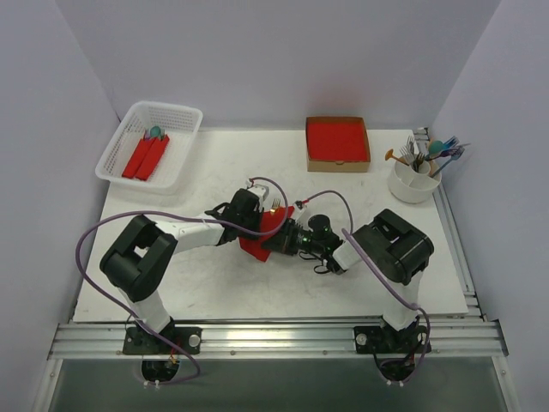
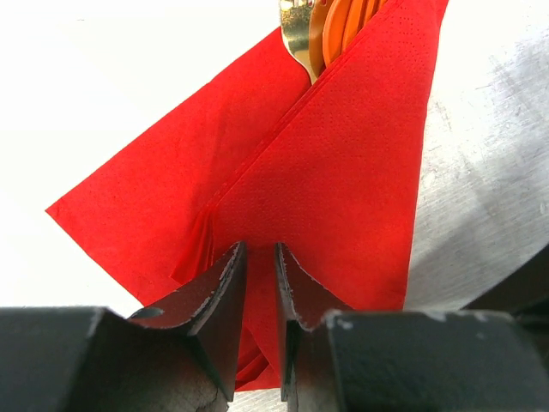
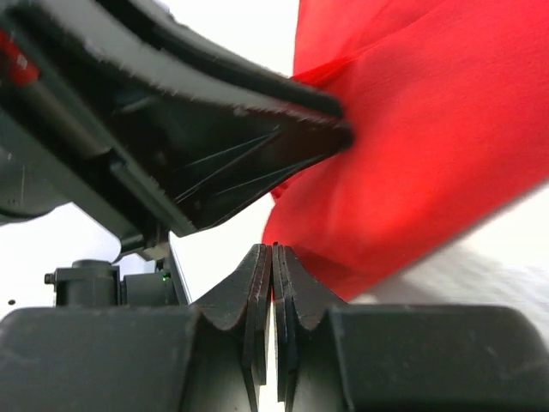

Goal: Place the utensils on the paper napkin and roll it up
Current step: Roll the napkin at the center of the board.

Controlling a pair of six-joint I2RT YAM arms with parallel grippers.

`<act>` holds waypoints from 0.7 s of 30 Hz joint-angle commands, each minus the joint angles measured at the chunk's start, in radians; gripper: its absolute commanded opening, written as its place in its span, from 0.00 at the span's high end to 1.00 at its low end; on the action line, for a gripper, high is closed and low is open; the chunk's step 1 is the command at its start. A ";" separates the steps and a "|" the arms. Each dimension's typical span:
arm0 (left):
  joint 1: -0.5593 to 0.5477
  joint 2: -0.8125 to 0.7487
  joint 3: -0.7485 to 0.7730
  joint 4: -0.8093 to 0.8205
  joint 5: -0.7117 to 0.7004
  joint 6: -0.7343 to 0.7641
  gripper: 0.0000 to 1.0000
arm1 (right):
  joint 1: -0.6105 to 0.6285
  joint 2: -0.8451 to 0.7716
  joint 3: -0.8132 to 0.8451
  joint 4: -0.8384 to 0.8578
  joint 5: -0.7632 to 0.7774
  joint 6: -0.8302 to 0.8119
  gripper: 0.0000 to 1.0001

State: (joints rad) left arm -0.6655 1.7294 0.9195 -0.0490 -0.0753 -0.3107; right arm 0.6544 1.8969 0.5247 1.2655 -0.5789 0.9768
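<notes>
- The left gripper (image 2: 257, 251) has its black fingers (image 2: 221, 300) drawn close, with only a thin slot between them. A fold of the paper napkin (image 2: 343, 189) runs into that slot, but the gripper is not pinching the napkin.
- The right gripper (image 3: 273, 251) has its fingers pressed flat together, with nothing visible between them. The napkin's lower edge sits just above its tips. One finger of the left gripper crosses that view, its tip against the red paper.
- The napkin is bright red and partly folded over itself into a tapering wrap. It lies near the middle of the table (image 1: 214, 292), between the two wrists.
- An orange utensil (image 2: 343, 26) and the shiny head of a metal fork (image 2: 296, 43) stick out of the wrap's far end. They lie side by side, against the paper.
- A white mesh basket (image 1: 185, 115) stands in the far left corner of the table. Inside it, red rolls (image 1: 146, 159) lie side by side, with a teal utensil head (image 1: 155, 132) showing at their far end.
- A shallow brown cardboard box (image 1: 336, 166) sits at the middle of the far edge, filled by a red stack (image 1: 336, 139).
- A round white cup (image 1: 412, 190) stands near the far right corner. Forks and spoons (image 1: 433, 153) stand in it and lean outward; they are silver, teal, orange and blue.
</notes>
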 commanded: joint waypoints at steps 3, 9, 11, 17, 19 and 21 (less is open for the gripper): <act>0.004 0.004 0.027 -0.002 0.020 0.002 0.72 | 0.040 -0.012 0.001 0.078 0.065 -0.023 0.96; 0.006 -0.002 0.024 -0.003 0.025 0.007 0.71 | 0.073 0.020 0.037 0.023 0.102 -0.050 0.97; 0.004 -0.002 0.024 -0.005 0.026 0.009 0.72 | 0.082 0.028 0.041 0.014 0.116 -0.055 0.97; 0.006 0.001 0.019 -0.002 0.029 0.015 0.71 | 0.123 0.019 0.051 -0.083 0.178 -0.102 0.97; 0.006 0.002 0.018 0.000 0.031 0.016 0.72 | 0.126 0.013 0.051 -0.109 0.208 -0.118 0.97; 0.006 0.005 0.019 0.000 0.031 0.018 0.71 | 0.136 0.005 0.054 -0.135 0.232 -0.133 0.97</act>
State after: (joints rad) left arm -0.6655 1.7294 0.9199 -0.0490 -0.0677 -0.3038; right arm 0.7776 1.9255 0.5598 1.1973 -0.4168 0.9001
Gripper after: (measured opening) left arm 0.284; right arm 0.044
